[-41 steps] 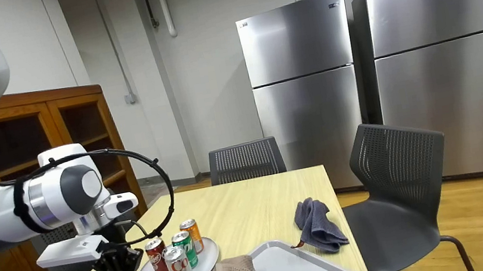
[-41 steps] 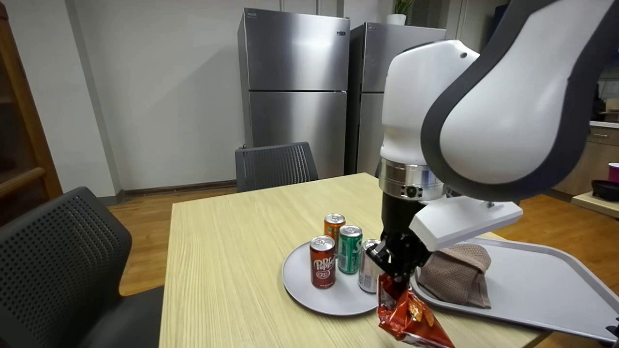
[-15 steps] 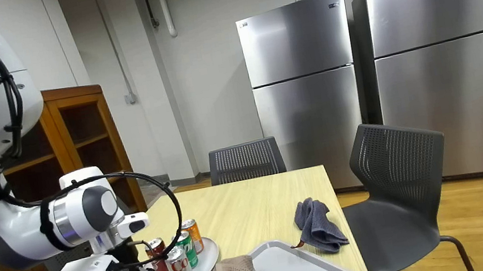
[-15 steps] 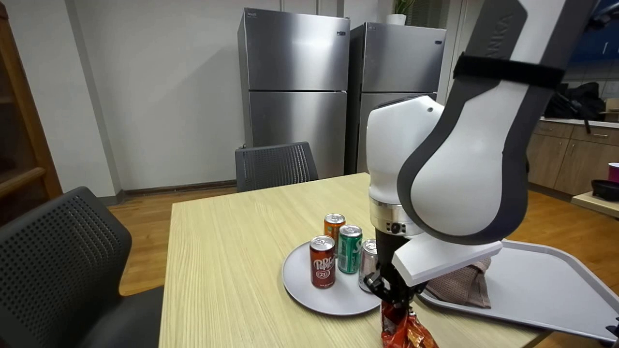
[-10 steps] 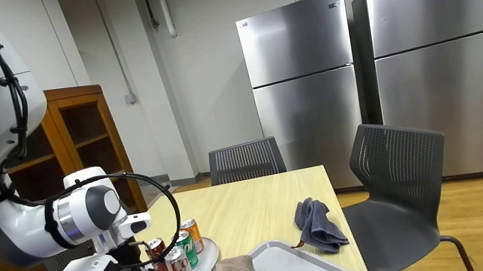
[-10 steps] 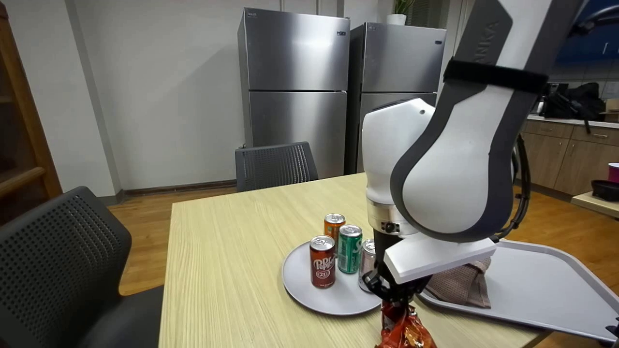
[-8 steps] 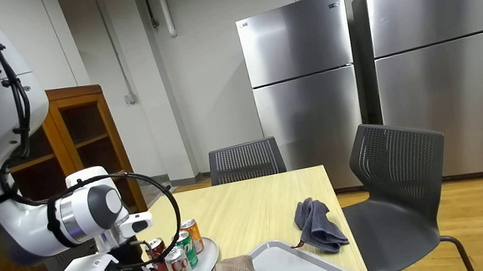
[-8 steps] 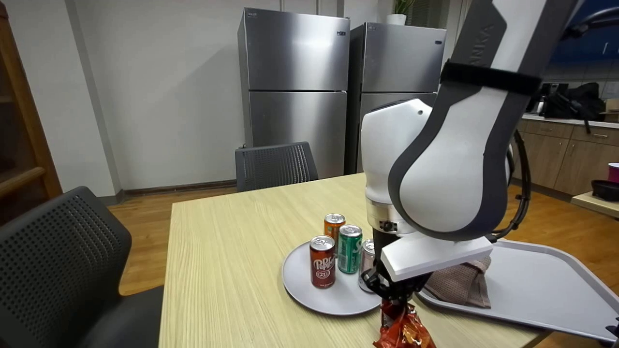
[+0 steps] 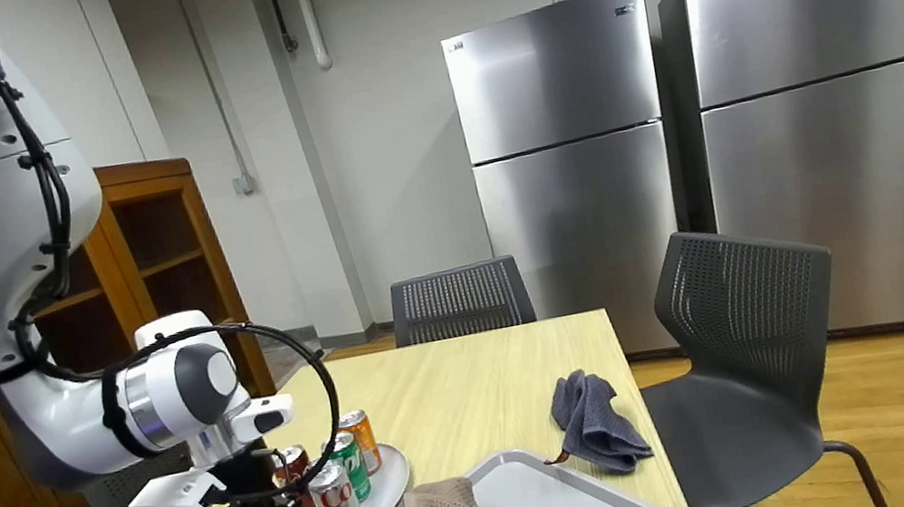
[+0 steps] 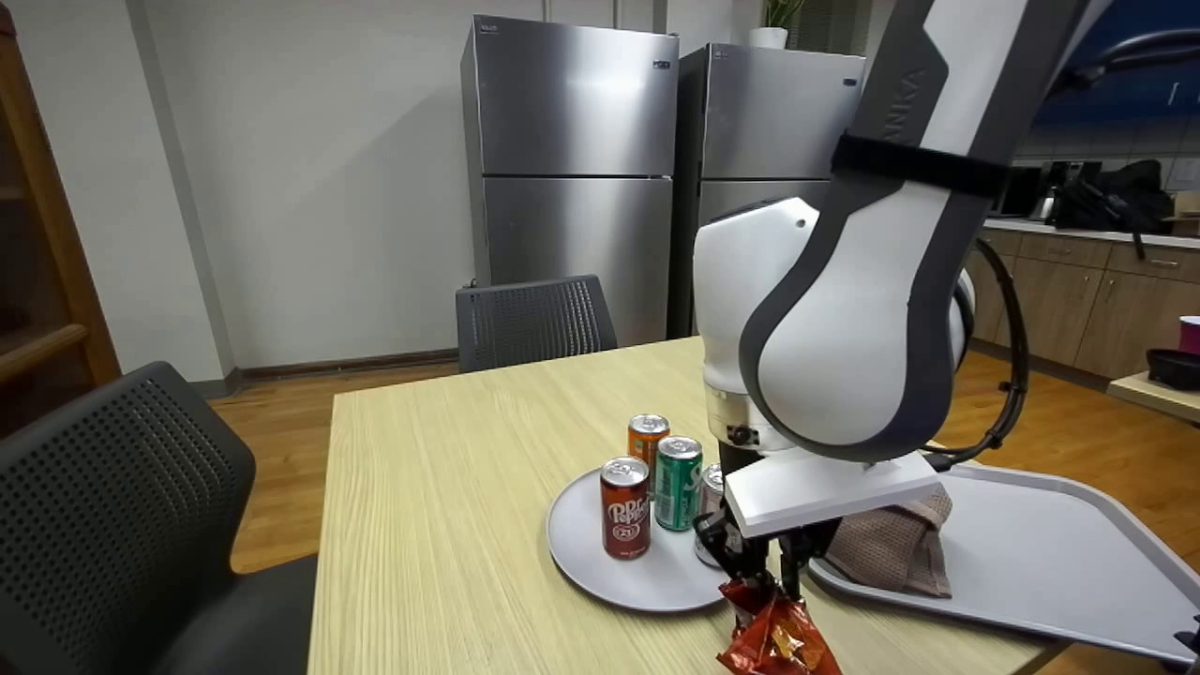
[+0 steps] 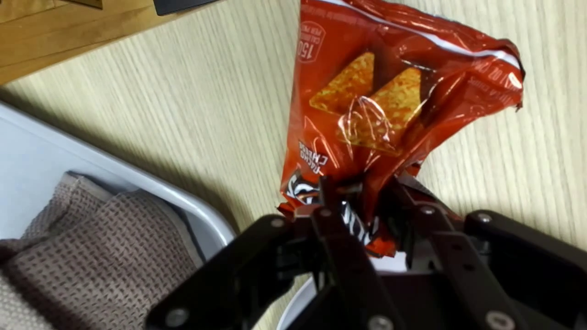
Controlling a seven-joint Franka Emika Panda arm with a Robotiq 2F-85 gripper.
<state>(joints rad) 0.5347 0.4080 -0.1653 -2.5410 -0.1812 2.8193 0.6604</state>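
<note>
Red and glossy, a chip bag (image 11: 371, 114) stretches over the table (image 11: 206, 91) toward twelve o'clock in the wrist view, the gripper (image 11: 367, 195) slightly spread around its crumpled end; at nine o'clock a grey tray (image 11: 32, 160) holds a brown cloth (image 11: 110, 256). In an exterior view, a plate (image 10: 586, 544) at the gripper's ten o'clock bears four upright cans (image 10: 678, 492).

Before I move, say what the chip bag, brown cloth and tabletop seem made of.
Chip bag: glossy, likely plastic or foil film, from creases and glints. Brown cloth: matte fabric, perhaps cotton, from dimpled weave. Tabletop: low-sheen wood or laminate, unclear which, from pale grain.
</note>
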